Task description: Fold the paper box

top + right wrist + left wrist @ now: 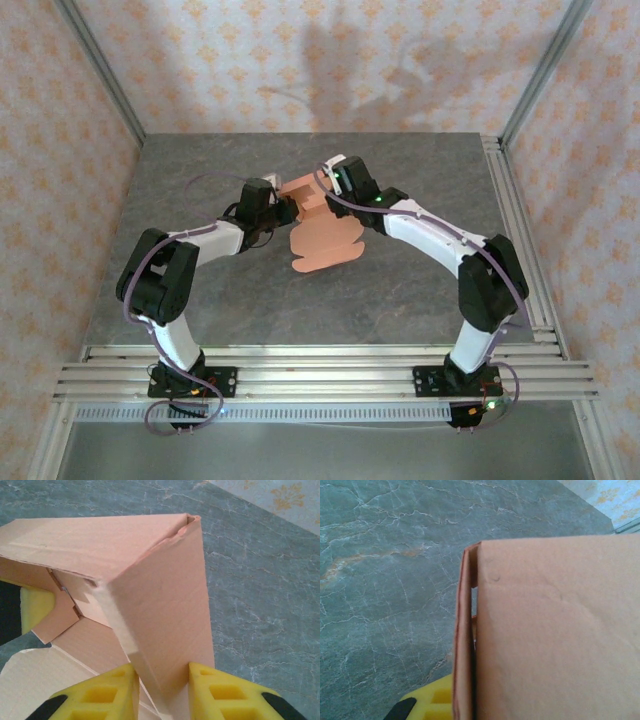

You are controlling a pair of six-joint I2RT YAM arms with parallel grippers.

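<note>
The paper box [322, 245] is sitting half folded near the middle of the table [200, 290], between the two arms. Its far part is standing up off the surface, while its near part, with rounded flaps, is lying flat and pointing toward the arm bases. In the right wrist view the paper box [165, 605] is showing as two raised panels meeting in a sharp ridge. The lower end of that ridge is sitting between the right jaws, which are standing narrow, with the yellow pads [100, 697] on either side of the card, but they are not gripping it yet. Under the raised panels, smaller inner flaps are lying folded inward over the flat base sheet. The left jaws are coming in from the opposite side and are closed on a side flap, with one pad [35, 607] pressing against the card. In the left wrist view the paper box [555, 630] is filling the right half as a flat panel with a thin doubled edge running down to the pad [432, 705]. The grey marbled table [380, 580] is stretching away behind it.
</note>
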